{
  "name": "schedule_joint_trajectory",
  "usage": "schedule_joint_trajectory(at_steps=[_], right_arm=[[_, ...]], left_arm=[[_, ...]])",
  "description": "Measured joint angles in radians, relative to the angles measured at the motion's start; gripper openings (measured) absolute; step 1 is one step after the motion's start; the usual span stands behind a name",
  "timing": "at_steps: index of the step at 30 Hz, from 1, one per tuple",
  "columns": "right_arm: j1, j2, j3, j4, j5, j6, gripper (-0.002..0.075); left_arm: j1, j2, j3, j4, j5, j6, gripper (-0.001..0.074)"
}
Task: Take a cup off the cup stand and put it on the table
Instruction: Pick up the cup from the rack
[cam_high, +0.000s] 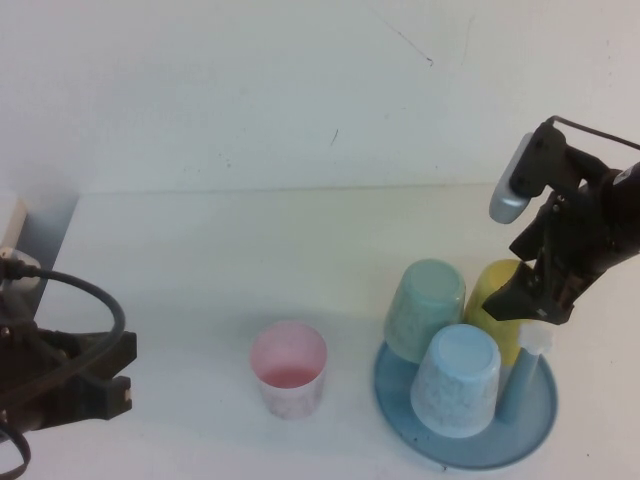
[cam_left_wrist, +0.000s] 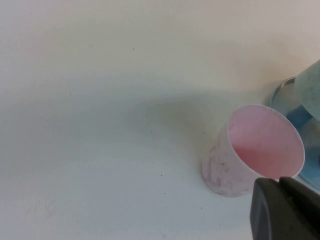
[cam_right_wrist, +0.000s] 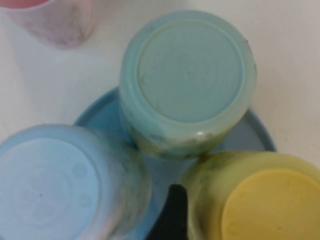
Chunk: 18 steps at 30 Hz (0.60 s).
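Observation:
The yellow cup (cam_high: 493, 297) sits upside down on the blue-grey cup stand (cam_high: 545, 415) at the right of the white table (cam_high: 200, 260). My right gripper (cam_high: 525, 300) is low over it, open, with the cup between its jaws. In the right wrist view the yellow cup (cam_right_wrist: 265, 205) fills one corner, and one dark finger (cam_right_wrist: 174, 212) stands right beside its wall. The other finger is out of view. My left gripper (cam_high: 100, 380) is parked at the table's left edge, shut and empty; it also shows in the left wrist view (cam_left_wrist: 280, 210).
A pale green cup (cam_high: 425, 305) and a light blue cup (cam_high: 458, 380) sit upside down on the stand next to the yellow one. A pink cup (cam_high: 288, 368) stands upright on the table left of the stand. A white-capped peg (cam_high: 535, 343) stands bare.

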Motion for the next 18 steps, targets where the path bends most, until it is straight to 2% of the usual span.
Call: schedule_joint_trajectory(at_steps=[6, 8, 10, 18], right_arm=[[0.000, 0.017, 0.000, -0.028, -0.023, 0.000, 0.0675], [0.000, 0.017, 0.000, -0.030, -0.031, 0.000, 0.0621], [0.000, 0.017, 0.000, -0.030, -0.034, -0.004, 0.0533], [0.000, 0.017, -0.013, -0.040, -0.034, -0.014, 0.0540]], left_arm=[[0.000, 0.000, 0.000, -0.001, 0.004, 0.000, -0.0002], [0.000, 0.000, 0.000, -0.001, 0.008, 0.000, -0.0002], [0.000, 0.000, 0.000, -0.001, 0.010, 0.000, -0.0002], [0.000, 0.000, 0.000, -0.007, 0.016, -0.002, -0.0002]])
